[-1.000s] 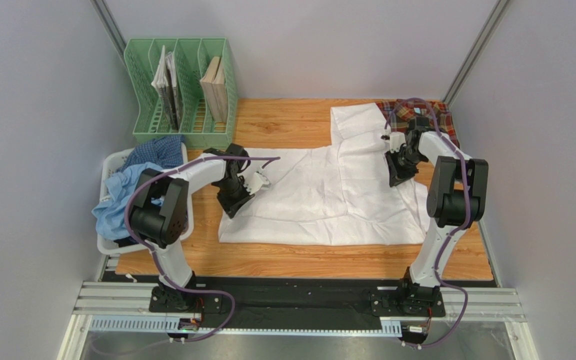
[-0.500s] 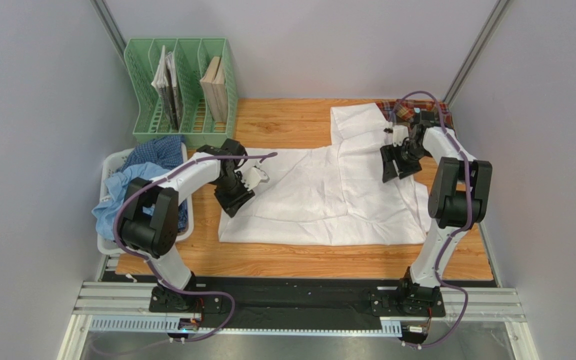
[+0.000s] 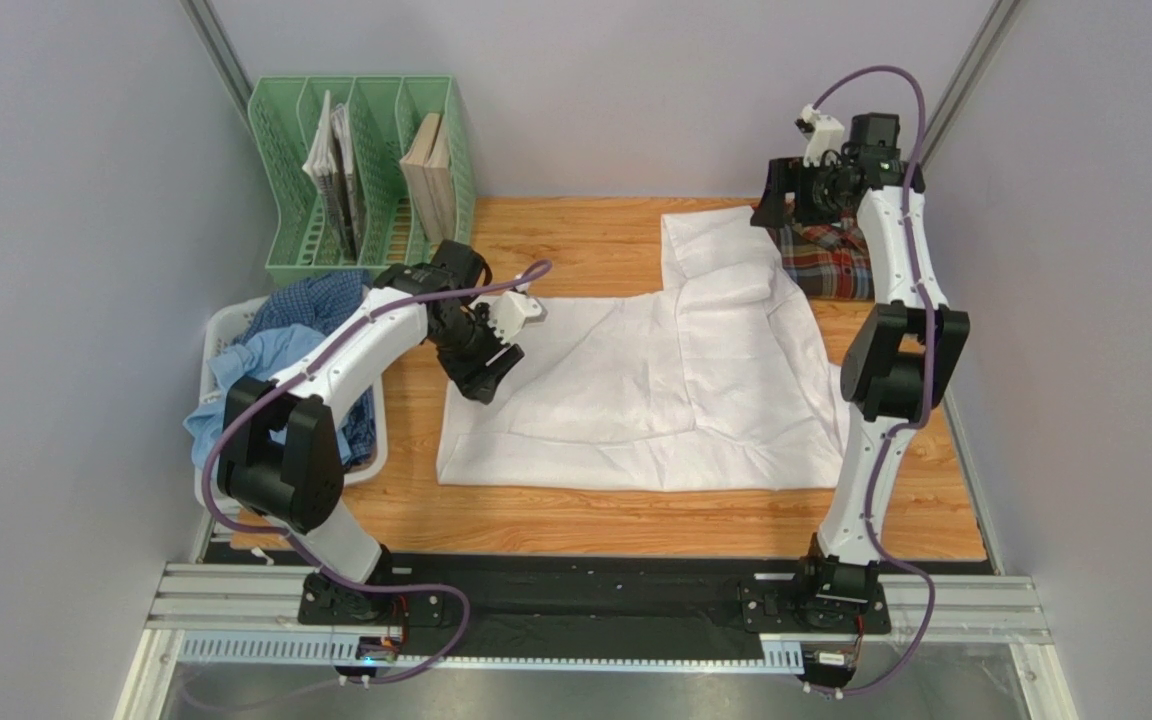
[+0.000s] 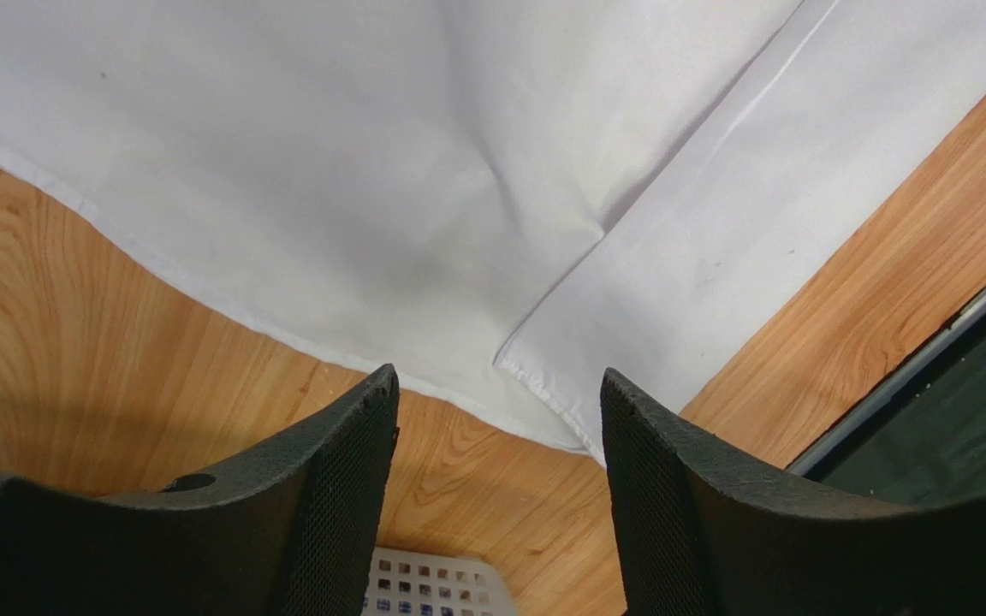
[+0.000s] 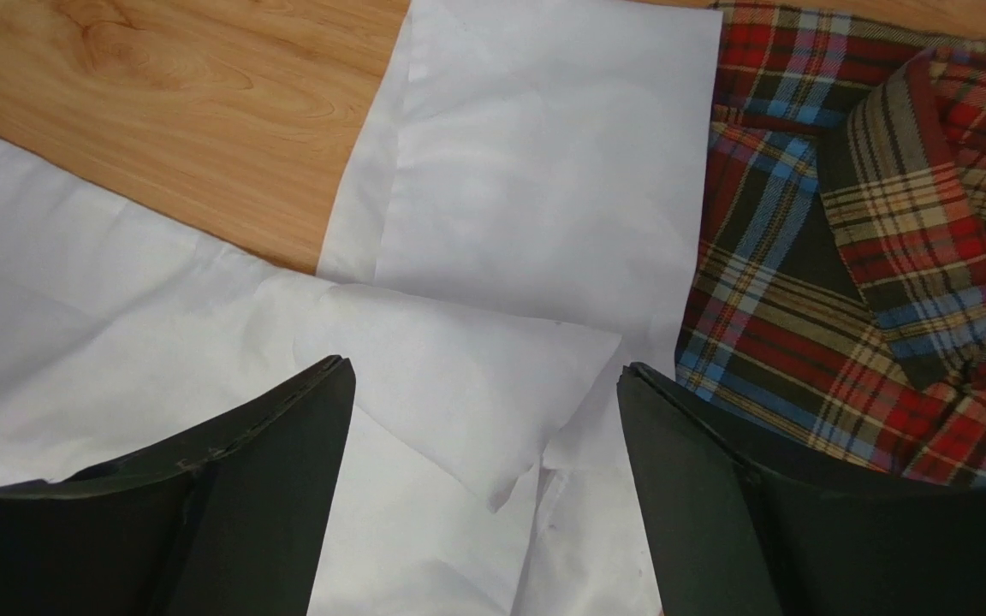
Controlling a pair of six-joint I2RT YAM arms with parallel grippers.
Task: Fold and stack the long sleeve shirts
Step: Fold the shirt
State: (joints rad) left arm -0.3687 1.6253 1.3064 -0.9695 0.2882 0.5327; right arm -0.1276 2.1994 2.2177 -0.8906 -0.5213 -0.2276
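A plain white shirt lies spread flat across the wooden table, with one sleeve folded toward the back. The folded plaid shirt rests at the back right, partly beside the white one. My left gripper hovers open over the white shirt's left hem, holding nothing. My right gripper is raised high at the back right, open and empty. Below it show the white sleeve and the plaid shirt. Light blue and dark blue checked shirts are heaped in the basket.
A white plastic basket stands at the table's left edge; its corner shows under my left fingers. A green file rack with books stands at the back left. Bare wood runs along the front.
Both grippers opened and let go of the white shirt. The right arm rose and swung back to the far right corner. The left gripper lifted slightly toward the back.
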